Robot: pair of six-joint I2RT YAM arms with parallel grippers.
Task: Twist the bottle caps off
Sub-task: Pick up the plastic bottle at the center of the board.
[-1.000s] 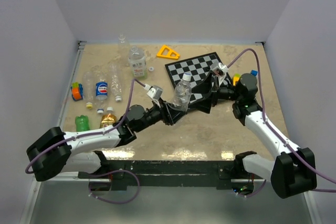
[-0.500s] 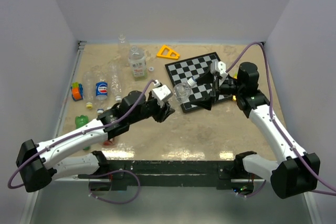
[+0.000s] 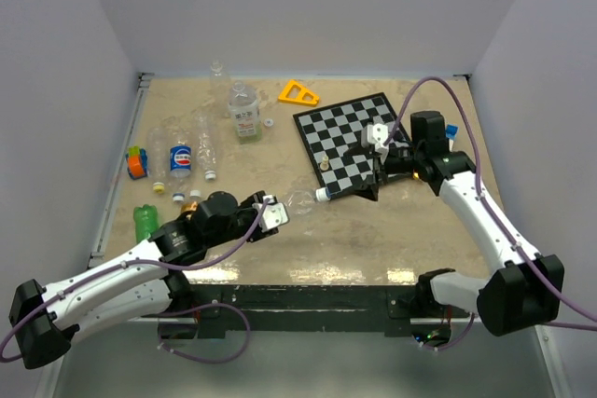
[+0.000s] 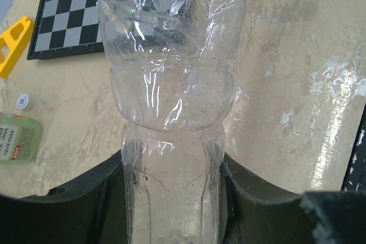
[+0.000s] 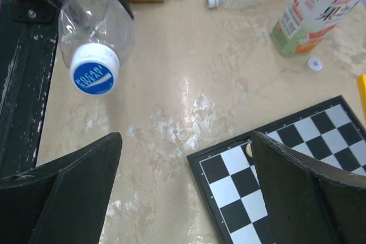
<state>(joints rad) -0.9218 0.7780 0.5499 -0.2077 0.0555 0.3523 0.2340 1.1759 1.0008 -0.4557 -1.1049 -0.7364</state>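
I am watching the left gripper (image 3: pixel 287 205) pinching a clear bottle (image 3: pixel 300 200) by its lower body. In the left wrist view the two dark fingers (image 4: pixel 86 198) are pressing against both sides of the crumpled plastic (image 4: pixel 171 112), and the bottle is stretching away from the wrist towards the board (image 4: pixel 71 12). From above, the bottle is held tilted well above the table (image 3: pixel 373 230), its neck pointing right and slightly away from me. The cap (image 3: pixel 322 195) is sitting on the neck, seen just beside the near left edge of the board (image 3: pixel 350 132), but higher up.

The right gripper (image 3: pixel 364 174) is hanging over the near edge of the board with its jaws spread wide and nothing between them. In its wrist view the cap (image 5: pixel 94 75) is facing the camera, white-rimmed with a blue printed top, up and to the left of the gripper (image 5: pixel 184 158). It is beyond the left finger (image 5: pixel 68 192), apart from both fingers and outside the gap between them.

Other bottles are lying and standing well apart on the left half of the table, among them a labelled one (image 3: pixel 244 111) standing upright and a green one (image 3: pixel 145 220).
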